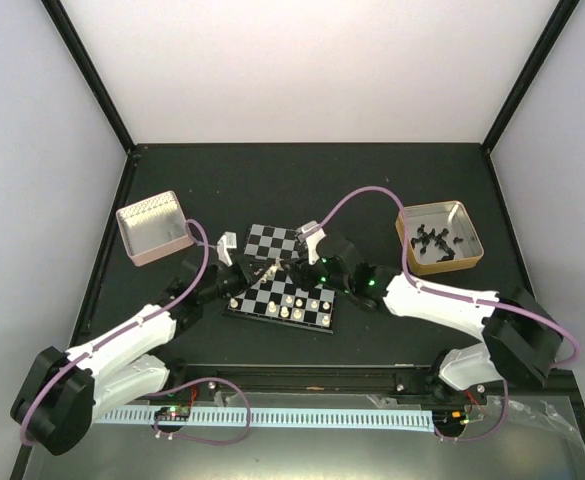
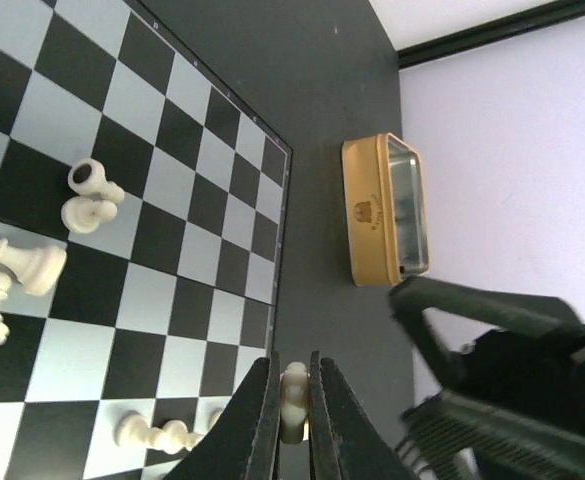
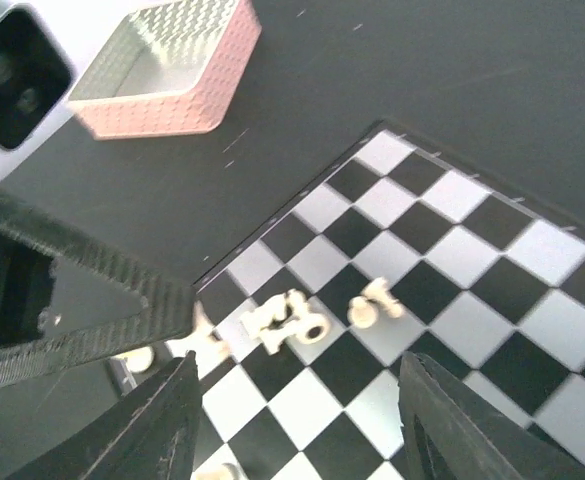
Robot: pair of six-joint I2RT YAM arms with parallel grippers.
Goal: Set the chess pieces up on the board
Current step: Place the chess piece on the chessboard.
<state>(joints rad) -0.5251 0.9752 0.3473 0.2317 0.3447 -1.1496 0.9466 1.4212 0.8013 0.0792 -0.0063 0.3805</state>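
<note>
— What has the left gripper got?

— A single cream-white piece, pinched between its two fingers; the piece sits right at the fingertips, over the middle of the board.

— And the right gripper?

— Spread wide, with nothing in it; it hangs over the board, and a few pieces lie on their sides on the squares below the gap between its fingers.

— Where are the other white ones?

— Several stand in the rows at the board's near edge; from here I can't tell which piece is which.

— Further back?

— A pink tin on the dark table, off to the far left of the board; a tan tin to the far right, with black pieces lying in it.
</note>
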